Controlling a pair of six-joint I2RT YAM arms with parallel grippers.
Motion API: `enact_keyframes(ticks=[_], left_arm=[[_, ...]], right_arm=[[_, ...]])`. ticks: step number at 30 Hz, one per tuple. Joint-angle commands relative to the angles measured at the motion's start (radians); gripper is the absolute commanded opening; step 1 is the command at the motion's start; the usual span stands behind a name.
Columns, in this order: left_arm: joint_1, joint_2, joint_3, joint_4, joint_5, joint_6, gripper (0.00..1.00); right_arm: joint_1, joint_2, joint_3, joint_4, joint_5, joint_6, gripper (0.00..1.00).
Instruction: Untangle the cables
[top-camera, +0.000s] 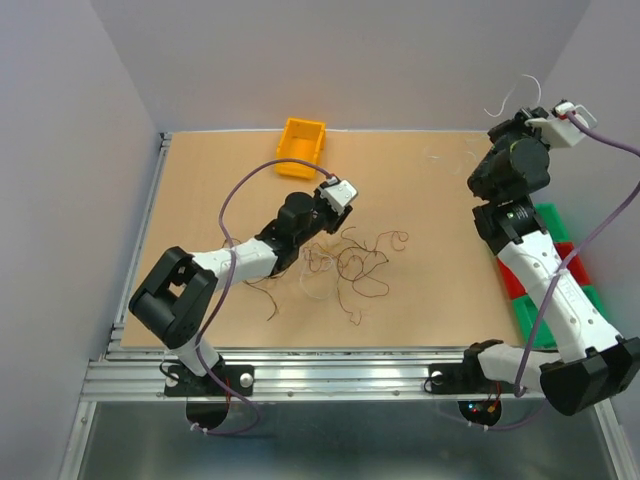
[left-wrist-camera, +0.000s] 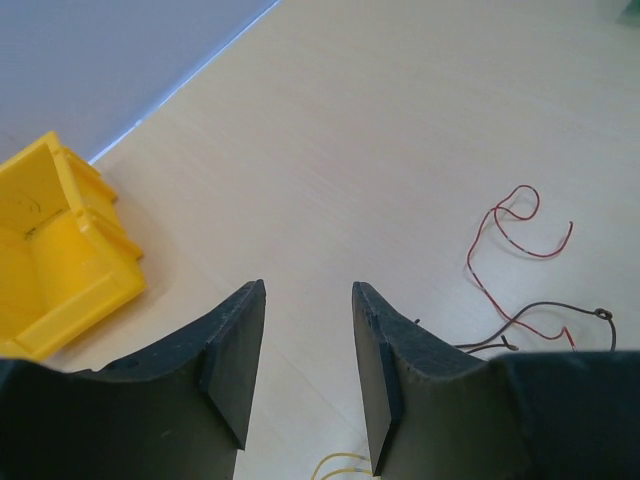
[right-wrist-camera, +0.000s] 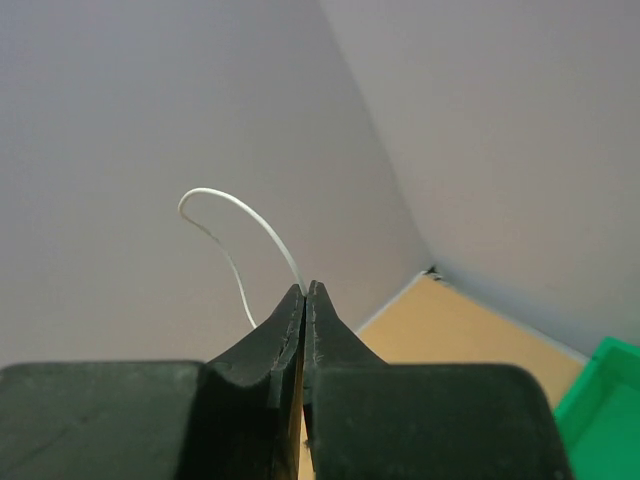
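Note:
A loose tangle of thin curly cables (top-camera: 345, 262), dark brown, tan and whitish, lies on the brown table in the middle. My left gripper (top-camera: 330, 205) is open and empty, low over the table just behind the tangle. In the left wrist view it (left-wrist-camera: 308, 290) frames bare table, with a yellow wire (left-wrist-camera: 340, 462) below the fingers and red (left-wrist-camera: 510, 235) and dark brown wires (left-wrist-camera: 560, 310) to the right. My right gripper (top-camera: 500, 120) is raised high at the back right, shut on a whitish cable (top-camera: 520, 85). That cable (right-wrist-camera: 235, 205) curls up out of the closed fingertips of the gripper (right-wrist-camera: 305, 288).
A yellow bin (top-camera: 300, 147) stands at the table's back edge, also in the left wrist view (left-wrist-camera: 50, 250). Green (top-camera: 555, 225) and red bins (top-camera: 570, 265) stand along the right edge under the right arm. Grey walls enclose the table.

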Motion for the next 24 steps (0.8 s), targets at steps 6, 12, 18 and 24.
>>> enact_keyframes(ticks=[6, 12, 18, 24], left_arm=[[-0.004, -0.120, -0.046, 0.026, 0.028, -0.013, 0.52], [-0.002, -0.154, -0.063, 0.025, 0.050, -0.013, 0.52], [-0.002, -0.194, -0.075, 0.017, 0.087, -0.019, 0.52], [-0.002, -0.211, -0.084, 0.018, 0.108, -0.016, 0.52]], right_arm=[[-0.204, -0.064, -0.196, 0.053, 0.117, 0.150, 0.01], [-0.344, -0.084, -0.393, 0.053, 0.173, 0.259, 0.01], [-0.516, 0.004, -0.533, 0.053, 0.167, 0.444, 0.01], [-0.569, 0.093, -0.509, 0.037, 0.167, 0.457, 0.01]])
